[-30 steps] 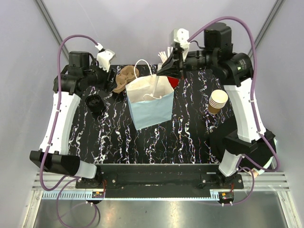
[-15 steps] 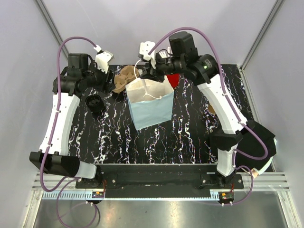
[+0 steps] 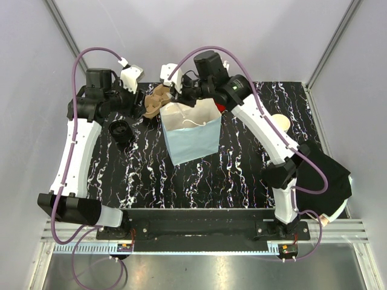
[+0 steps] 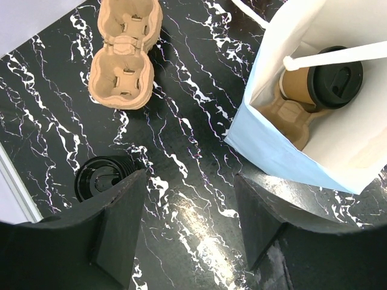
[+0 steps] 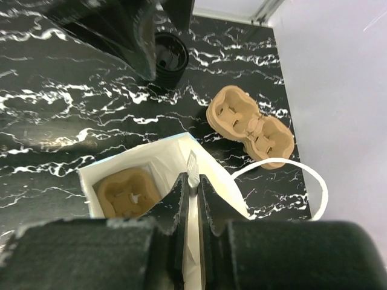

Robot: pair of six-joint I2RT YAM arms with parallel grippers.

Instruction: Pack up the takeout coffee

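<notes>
The pale blue paper bag (image 3: 190,130) stands open mid-table. In the left wrist view the takeout coffee (image 4: 323,78), a tan cup with a black lid, sits in a brown carrier (image 4: 290,115) inside the bag (image 4: 302,151). My right gripper (image 5: 192,178) is shut on a thin white stick (image 5: 192,162) over the bag's open mouth (image 5: 160,160); in the top view it (image 3: 176,98) is at the bag's back left corner. In the right wrist view the cup is hidden. My left gripper (image 4: 190,223) is open and empty above the table left of the bag, and shows in the top view (image 3: 145,106).
A second brown carrier (image 3: 158,96) lies behind the bag's left corner. A stack of black lids (image 3: 121,130) sits at the left. The nested brown cups (image 3: 280,122) stand at the right, partly behind my right arm. The red cup (image 3: 222,107) is mostly hidden.
My right arm has swung left across the back of the bag with the white stick, from its back right to its back left corner. The left arm has not moved.
</notes>
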